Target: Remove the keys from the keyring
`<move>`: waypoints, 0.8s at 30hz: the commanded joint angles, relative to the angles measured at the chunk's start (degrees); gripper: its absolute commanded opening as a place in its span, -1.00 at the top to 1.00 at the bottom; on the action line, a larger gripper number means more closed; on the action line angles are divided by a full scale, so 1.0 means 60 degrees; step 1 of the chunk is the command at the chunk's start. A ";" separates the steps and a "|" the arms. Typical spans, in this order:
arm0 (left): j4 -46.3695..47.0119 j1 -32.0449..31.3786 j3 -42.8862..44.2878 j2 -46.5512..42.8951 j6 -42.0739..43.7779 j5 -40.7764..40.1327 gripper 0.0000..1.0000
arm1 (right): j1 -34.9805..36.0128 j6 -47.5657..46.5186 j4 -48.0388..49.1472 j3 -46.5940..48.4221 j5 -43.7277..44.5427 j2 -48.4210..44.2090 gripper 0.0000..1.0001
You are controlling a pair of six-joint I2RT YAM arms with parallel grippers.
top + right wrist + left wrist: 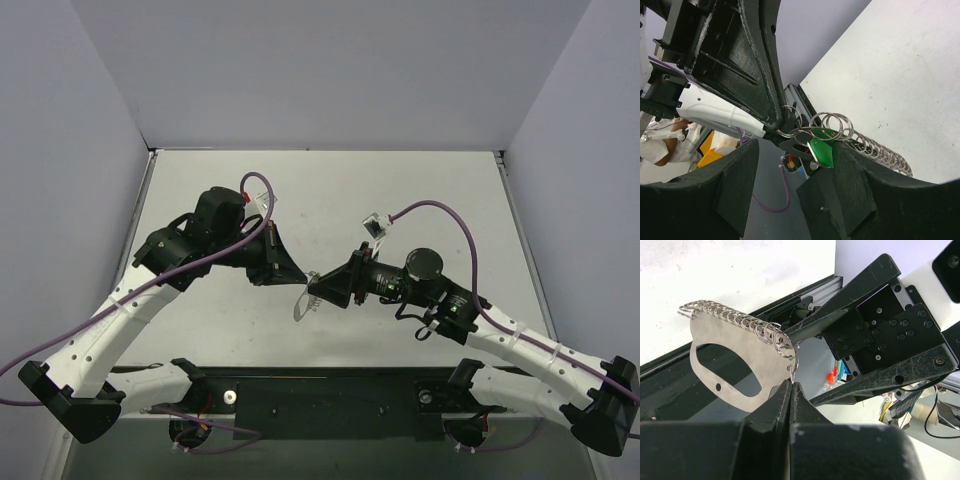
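The keyring (740, 340) is a flat grey plate with an oval opening, and a row of small wire rings (735, 317) runs along its wavy top edge. It hangs in the air above the table. My left gripper (791, 385) is shut on a small ring at the plate's lower corner. The same pinch shows in the right wrist view, where its fingers (760, 75) come in from above. A key with a green head (822, 150) hangs among the rings and rests against the inner face of one finger of my right gripper (795, 150), whose jaws stand open. From above, both grippers (297, 275) (318, 290) meet at the keyring (303, 308).
A black rail (330, 395) runs along the table's near edge between the arm bases. White walls close in the table (330, 190) on three sides. Purple cables (450, 210) loop over both arms.
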 commanded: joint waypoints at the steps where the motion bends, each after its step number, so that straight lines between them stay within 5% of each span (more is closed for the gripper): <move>1: 0.0409 0.0078 0.0239 -0.0230 -0.0058 0.0240 1.00 | 0.0003 -0.0187 0.0407 0.0289 -0.0248 0.0045 -0.11; 8: 0.0409 0.0122 0.0268 -0.0201 -0.0043 0.0284 1.00 | 0.0018 -0.0055 0.0730 0.0245 -0.0409 0.0060 -0.04; 24: 0.0512 0.0137 0.0151 -0.0332 -0.0102 0.0372 1.00 | 0.0003 -0.0465 0.0408 0.0567 -0.0233 0.0338 0.52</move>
